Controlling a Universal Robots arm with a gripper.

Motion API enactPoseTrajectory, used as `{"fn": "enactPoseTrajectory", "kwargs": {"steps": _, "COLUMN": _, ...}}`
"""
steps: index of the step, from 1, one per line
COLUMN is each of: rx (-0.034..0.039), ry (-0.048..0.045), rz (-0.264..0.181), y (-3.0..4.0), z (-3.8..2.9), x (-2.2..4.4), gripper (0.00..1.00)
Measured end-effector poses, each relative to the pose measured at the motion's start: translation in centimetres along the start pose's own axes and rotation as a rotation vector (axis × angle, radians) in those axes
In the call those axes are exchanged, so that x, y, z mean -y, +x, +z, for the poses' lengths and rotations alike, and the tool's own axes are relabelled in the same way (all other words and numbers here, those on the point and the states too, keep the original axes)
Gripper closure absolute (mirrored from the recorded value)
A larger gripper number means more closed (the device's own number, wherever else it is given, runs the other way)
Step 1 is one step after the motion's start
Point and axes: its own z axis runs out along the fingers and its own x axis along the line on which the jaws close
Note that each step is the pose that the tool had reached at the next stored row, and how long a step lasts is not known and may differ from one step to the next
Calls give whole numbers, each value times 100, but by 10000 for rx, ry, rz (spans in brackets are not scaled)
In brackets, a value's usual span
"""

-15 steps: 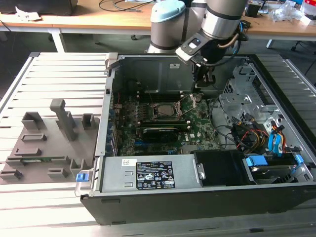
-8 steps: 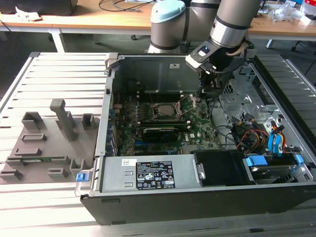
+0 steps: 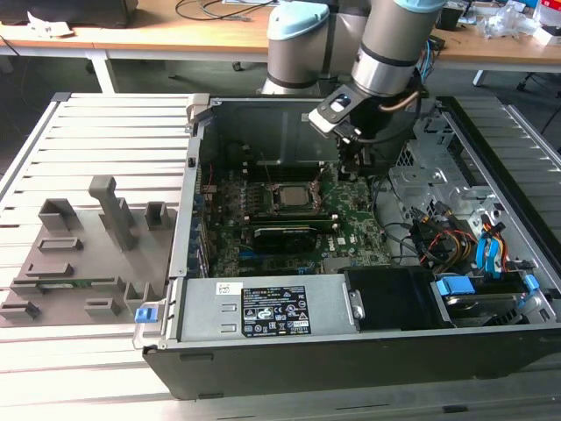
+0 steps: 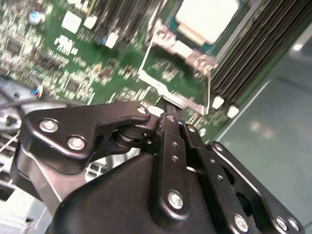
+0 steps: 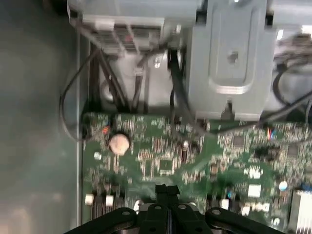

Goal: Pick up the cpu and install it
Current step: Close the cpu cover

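The cpu (image 4: pixel 208 18), a pale silver square, lies flat in the motherboard socket (image 3: pixel 289 195) in the second wrist view. The socket's metal frame plate (image 4: pixel 171 73) stands swung open beside it. My gripper (image 4: pixel 168 113) is shut, its black fingers pressed together with nothing between them, tips right at the edge of that open plate. In the exterior view the gripper (image 3: pixel 351 165) hangs inside the open computer case, just to the exterior view's right of the socket. In the first wrist view the closed fingertips (image 5: pixel 167 191) point at the green board (image 5: pixel 195 156).
Grey plastic fixture blocks (image 3: pixel 96 246) sit on the slatted table at the exterior view's left. The case holds a power supply (image 3: pixel 263 311) at the front, cables and drive bays (image 3: pixel 465 237) at the right. Dark memory slots (image 4: pixel 253 53) run beside the socket.
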Motion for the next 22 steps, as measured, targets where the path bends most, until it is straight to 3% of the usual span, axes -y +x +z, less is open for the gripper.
{"fn": "enactPoseTrajectory", "kwargs": {"steps": 1, "rx": -31, "ry": -10, "rz": -3, "y": 4, "z": 9, "x": 94, "gripper": 89}}
{"fn": "enactPoseTrajectory", "kwargs": {"steps": 3, "rx": -56, "ry": -25, "rz": -4, "y": 8, "z": 18, "x": 199, "gripper": 89}}
{"fn": "enactPoseTrajectory", "kwargs": {"steps": 5, "rx": -93, "ry": -60, "rz": -8, "y": 15, "z": 35, "x": 386, "gripper": 89}}
{"fn": "enactPoseTrajectory", "kwargs": {"steps": 7, "rx": -276, "ry": -78, "rz": -32, "y": 21, "z": 59, "x": 523, "gripper": 89}}
{"fn": "enactPoseTrajectory", "kwargs": {"steps": 9, "rx": -336, "ry": -80, "rz": -55, "y": 23, "z": 84, "x": 589, "gripper": 89}}
{"fn": "enactPoseTrajectory", "kwargs": {"steps": 13, "rx": -347, "ry": -79, "rz": -148, "y": 19, "z": 246, "x": 803, "gripper": 89}}
{"fn": "enactPoseTrajectory", "kwargs": {"steps": 14, "rx": -346, "ry": -78, "rz": -165, "y": 18, "z": 325, "x": 902, "gripper": 89}}
{"fn": "enactPoseTrajectory", "kwargs": {"steps": 19, "rx": -340, "ry": -74, "rz": -210, "y": 16, "z": 467, "x": 947, "gripper": 89}}
{"fn": "enactPoseTrajectory", "kwargs": {"steps": 22, "rx": -340, "ry": -76, "rz": -210, "y": 16, "z": 480, "x": 947, "gripper": 89}}
